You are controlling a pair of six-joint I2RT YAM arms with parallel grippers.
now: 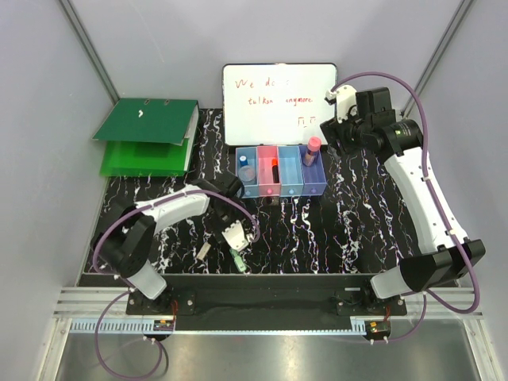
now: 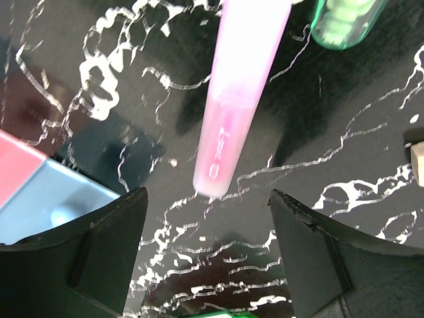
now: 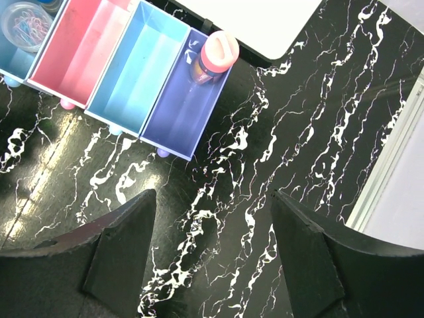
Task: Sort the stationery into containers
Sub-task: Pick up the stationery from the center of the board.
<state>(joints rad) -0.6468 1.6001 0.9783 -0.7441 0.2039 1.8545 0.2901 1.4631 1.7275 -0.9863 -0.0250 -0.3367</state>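
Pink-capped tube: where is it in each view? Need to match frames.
Top external: pink-capped tube standing in the purple bin, right end of the row.
Left wrist: not in view.
Right wrist: tube at top centre, in the same purple bin.
Shared landmark: the pink bin.

Pink-capped tube (image 3: 216,55) standing in purple bin (image 3: 173,122), lilac stick (image 2: 233,116) lying flat

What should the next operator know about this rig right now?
Left gripper: open, empty, over the lilac stick lying on the table.
Right gripper: open, empty, above the table near the purple bin.
Done: pink-capped tube in the purple bin, orange-red piece in the pink bin, clear round container in the end light-blue bin.
To do: lilac stick, green clip-like piece, grey-white block, all on the table.
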